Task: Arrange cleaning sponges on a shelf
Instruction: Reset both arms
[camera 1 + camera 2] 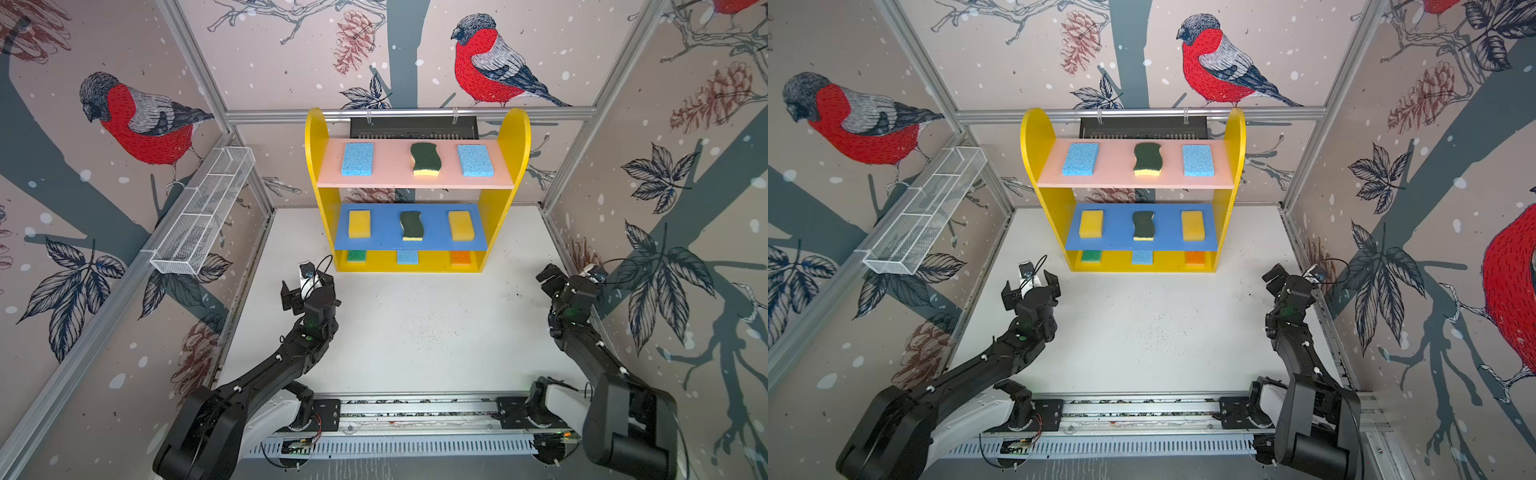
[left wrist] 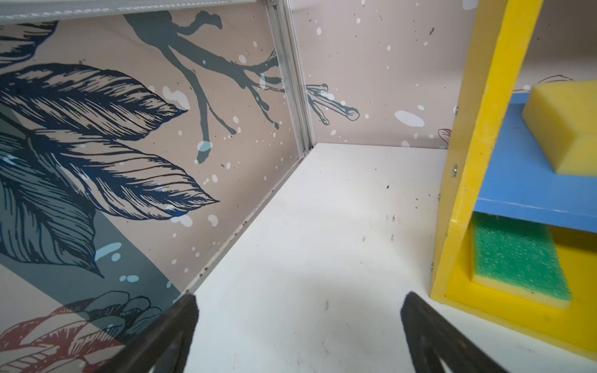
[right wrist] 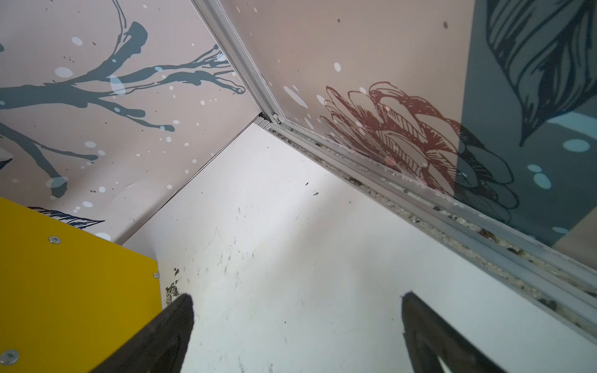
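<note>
3 bottom sponges [image 1: 407,257] lie mostly hidden under blue board [image 1: 382,226].

Top views overlook shelf [image 1: 515,133]; wrist views skim tabletop [image 2: 323,226].

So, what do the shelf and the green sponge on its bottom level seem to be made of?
The shelf is probably painted wood or fibreboard: flat rigid panels, a matte colour coat, and small screw heads along the side panel. The green sponge looks like soft open-cell foam: a coarse, speckled, porous green top on a paler yellow base layer.
</note>
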Robot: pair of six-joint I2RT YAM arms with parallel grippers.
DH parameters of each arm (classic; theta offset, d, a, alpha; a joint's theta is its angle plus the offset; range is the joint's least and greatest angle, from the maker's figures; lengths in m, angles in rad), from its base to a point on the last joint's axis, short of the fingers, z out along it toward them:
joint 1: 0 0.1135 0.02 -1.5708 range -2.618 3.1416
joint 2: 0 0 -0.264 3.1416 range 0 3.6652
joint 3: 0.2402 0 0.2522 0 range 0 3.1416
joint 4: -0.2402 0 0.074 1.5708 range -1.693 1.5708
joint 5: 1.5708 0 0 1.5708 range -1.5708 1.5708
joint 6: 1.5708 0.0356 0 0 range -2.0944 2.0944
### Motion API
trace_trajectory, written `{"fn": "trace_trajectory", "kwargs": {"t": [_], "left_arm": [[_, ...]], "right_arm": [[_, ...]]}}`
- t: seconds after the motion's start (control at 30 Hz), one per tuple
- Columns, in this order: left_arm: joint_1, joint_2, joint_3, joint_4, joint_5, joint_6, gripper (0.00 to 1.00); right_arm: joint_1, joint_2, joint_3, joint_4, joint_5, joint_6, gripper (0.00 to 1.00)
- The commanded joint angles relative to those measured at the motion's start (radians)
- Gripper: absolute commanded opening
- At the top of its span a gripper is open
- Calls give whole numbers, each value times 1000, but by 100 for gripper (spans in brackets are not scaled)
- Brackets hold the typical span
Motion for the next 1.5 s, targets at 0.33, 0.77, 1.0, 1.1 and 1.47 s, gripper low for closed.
{"fn": "trace_trajectory", "kwargs": {"t": [0.33, 0.77, 1.0, 1.1, 1.47], "left_arm": [[178, 236, 21, 292, 197, -47, 98], [237, 372, 58, 374, 312, -35, 97], [277, 396, -70, 631, 429, -26, 97], [283, 412, -97, 688, 448, -26, 97], [292, 525, -236, 1041, 567, 5, 97]], "right_arm": [[20, 102, -69, 305, 118, -90, 100], [108, 235, -59, 447, 135, -164, 100], [207, 275, -86, 559, 153, -278, 100], [260, 308, -89, 608, 161, -345, 100], [322, 403, -138, 788, 97, -453, 100]]}}
